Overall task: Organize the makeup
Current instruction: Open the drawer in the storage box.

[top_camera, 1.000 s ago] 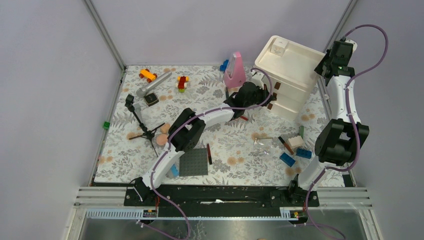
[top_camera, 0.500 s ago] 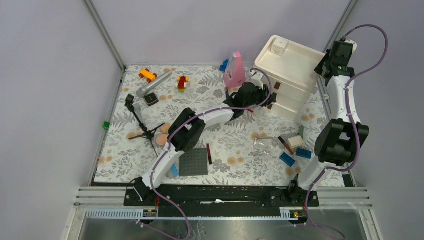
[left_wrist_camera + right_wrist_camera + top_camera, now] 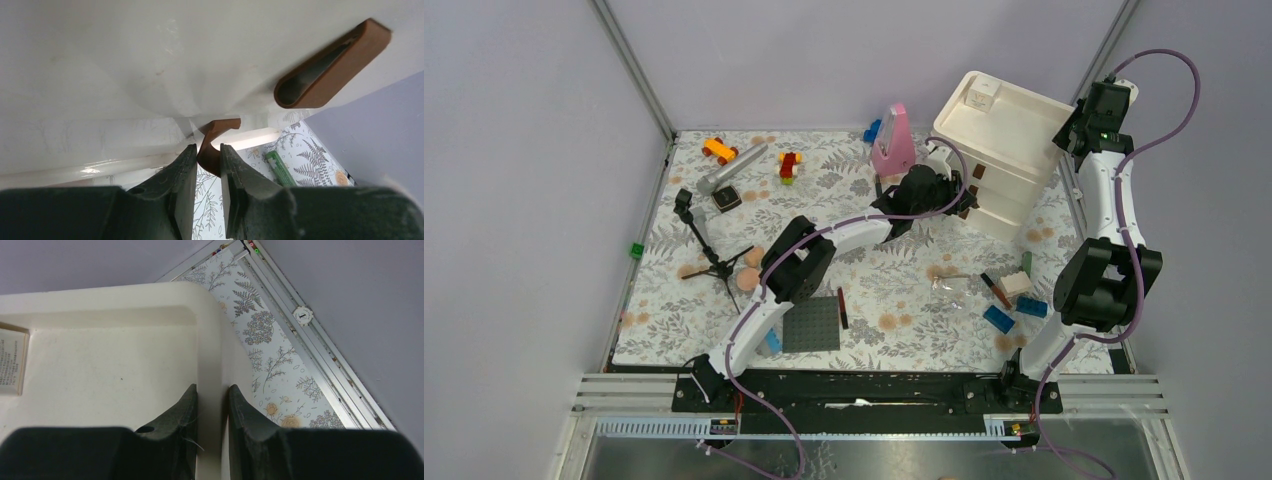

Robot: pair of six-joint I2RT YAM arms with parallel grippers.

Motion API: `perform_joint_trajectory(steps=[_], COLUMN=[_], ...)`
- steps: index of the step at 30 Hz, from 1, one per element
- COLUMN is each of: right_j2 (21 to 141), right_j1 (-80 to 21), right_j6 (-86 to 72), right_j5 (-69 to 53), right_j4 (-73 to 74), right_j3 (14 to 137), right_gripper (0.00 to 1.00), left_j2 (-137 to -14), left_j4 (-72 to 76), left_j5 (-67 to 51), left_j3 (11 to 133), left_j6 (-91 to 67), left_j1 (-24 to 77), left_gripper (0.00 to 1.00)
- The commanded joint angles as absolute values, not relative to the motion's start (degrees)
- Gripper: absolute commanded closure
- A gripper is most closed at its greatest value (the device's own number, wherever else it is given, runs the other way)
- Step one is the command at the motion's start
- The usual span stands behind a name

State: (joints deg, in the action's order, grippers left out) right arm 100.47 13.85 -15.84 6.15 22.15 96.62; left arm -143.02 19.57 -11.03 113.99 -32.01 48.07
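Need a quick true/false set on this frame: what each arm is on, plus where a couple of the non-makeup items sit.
1. The left gripper has its fingers closed on a brown drawer handle. True.
2. The right gripper holds a lipstick. False: its fingers straddle the rim of the white drawer unit.
3. In the top view, the black mini tripod is left of the left arm. True.
4. The grey studded plate sits on top of the drawer unit. False: it lies on the table.

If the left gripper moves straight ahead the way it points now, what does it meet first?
The left gripper has the brown handle between its fingers; going straight on, it would probably hit the white drawer unit just behind, though depth is unclear.
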Motion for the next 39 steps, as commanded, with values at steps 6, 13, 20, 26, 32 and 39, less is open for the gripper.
perform_joint_trajectory(steps=[6, 13, 20, 26, 32, 39], right_j2=[101.0, 101.0, 101.1, 101.5, 101.8, 101.5], right_j1=[11.8, 11.8, 11.8, 11.8, 11.8, 11.8], right_j6=[-20.0, -19.9, -19.8, -19.8, -21.3, -22.6], right_j5=[-6.3, -6.3, -6.2, -6.0, -3.8, -2.0], right_j4=[27.2, 27.1, 27.0, 26.9, 26.7, 26.1], right_j3=[94.4, 94.3, 94.3, 94.7, 95.3, 95.0], right_gripper=[1.0, 1.0, 1.0, 1.0, 1.0, 1.0], left_j2=[-143.9, -144.1, -143.3, -140.2, -134.1, -127.4], left_j4=[22.2, 22.7, 23.2, 24.5, 27.3, 29.8], left_j5=[-13.3, -13.8, -14.3, -13.9, -13.8, -14.6], left_j3=[116.7, 116.7, 116.1, 112.7, 105.1, 94.7], left_j6=[-33.2, -34.0, -35.2, -37.1, -37.9, -37.7], left_j1=[48.1, 48.1, 48.1, 48.0, 48.0, 48.0], left_gripper=[0.66, 0.59, 0.88, 1.0, 1.0, 1.0])
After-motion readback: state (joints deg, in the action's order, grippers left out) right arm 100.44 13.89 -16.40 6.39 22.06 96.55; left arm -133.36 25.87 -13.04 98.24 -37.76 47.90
